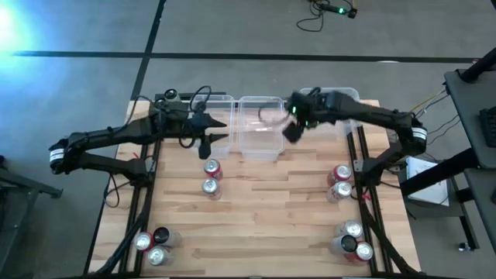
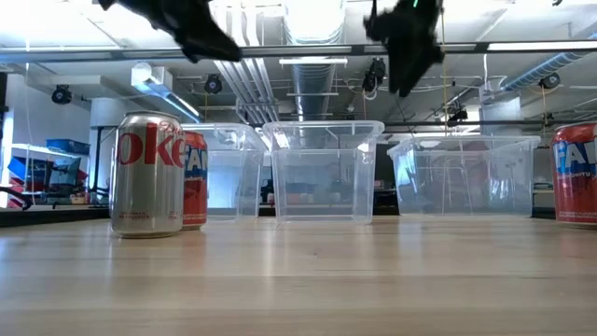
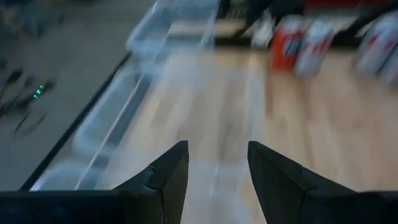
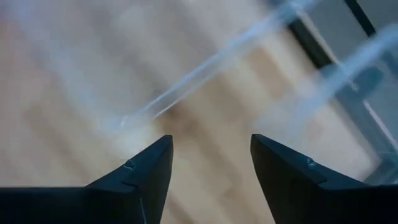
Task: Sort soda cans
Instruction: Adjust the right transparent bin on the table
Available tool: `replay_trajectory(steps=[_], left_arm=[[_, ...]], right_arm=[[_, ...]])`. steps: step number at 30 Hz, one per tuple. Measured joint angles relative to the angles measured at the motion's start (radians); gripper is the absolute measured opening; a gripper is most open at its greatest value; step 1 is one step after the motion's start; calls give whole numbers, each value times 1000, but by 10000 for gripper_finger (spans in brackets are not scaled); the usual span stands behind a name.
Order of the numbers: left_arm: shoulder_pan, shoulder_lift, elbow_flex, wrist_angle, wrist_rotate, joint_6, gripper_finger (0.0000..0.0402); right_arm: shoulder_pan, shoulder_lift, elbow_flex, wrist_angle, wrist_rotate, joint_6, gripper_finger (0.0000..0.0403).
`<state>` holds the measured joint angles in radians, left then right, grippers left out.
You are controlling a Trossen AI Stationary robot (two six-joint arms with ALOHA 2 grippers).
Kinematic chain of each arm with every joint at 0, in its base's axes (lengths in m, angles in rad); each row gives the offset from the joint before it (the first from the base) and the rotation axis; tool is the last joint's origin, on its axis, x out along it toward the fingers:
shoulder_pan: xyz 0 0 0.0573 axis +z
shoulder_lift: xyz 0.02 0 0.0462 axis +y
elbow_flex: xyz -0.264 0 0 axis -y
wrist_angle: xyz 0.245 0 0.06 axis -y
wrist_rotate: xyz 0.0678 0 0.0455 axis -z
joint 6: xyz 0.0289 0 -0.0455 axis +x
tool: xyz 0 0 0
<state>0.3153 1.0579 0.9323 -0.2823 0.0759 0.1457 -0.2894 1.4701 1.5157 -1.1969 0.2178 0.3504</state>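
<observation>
A: Soda cans, as we count them from above, stand in four groups on the wooden table. Near the middle left, a red can and a silver can touch. At the right edge we see a red can just beside a silver can. The near-left corner holds a cluster of three, one of them black; the near-right corner holds another cluster.

B: And from table height?

A: There we see a silver can upright with a red can touching behind it, and a further red can at the picture's right edge. Three clear bins stand in a row along the far side: the left bin, the middle bin and the right bin. No bin holds a can.

B: Where are the arms?

A: The left gripper hangs above the table at the left bin, its fingers spread and holding nothing. The right gripper hangs over the near right corner of the middle bin, its fingers likewise released and empty. Both sit high in the low view, well clear of the cans.
</observation>
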Motion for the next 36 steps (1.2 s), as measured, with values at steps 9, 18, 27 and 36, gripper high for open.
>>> replay_trajectory(steps=[9, 18, 27, 36], left_arm=[[0, -2, -168, 283, 40, -77, 151], [-3, -2, -183, 283, 43, -95, 151], [-38, -2, -183, 264, 73, -103, 151], [-64, -15, -183, 257, 73, -104, 151]], right_arm=[[-298, 44, -55, 142, -4, 43, 232], [-387, 154, -54, 215, -67, 57, 219], [-423, 227, -54, 227, -34, 56, 133], [-423, 168, -54, 222, 12, 61, 31]])
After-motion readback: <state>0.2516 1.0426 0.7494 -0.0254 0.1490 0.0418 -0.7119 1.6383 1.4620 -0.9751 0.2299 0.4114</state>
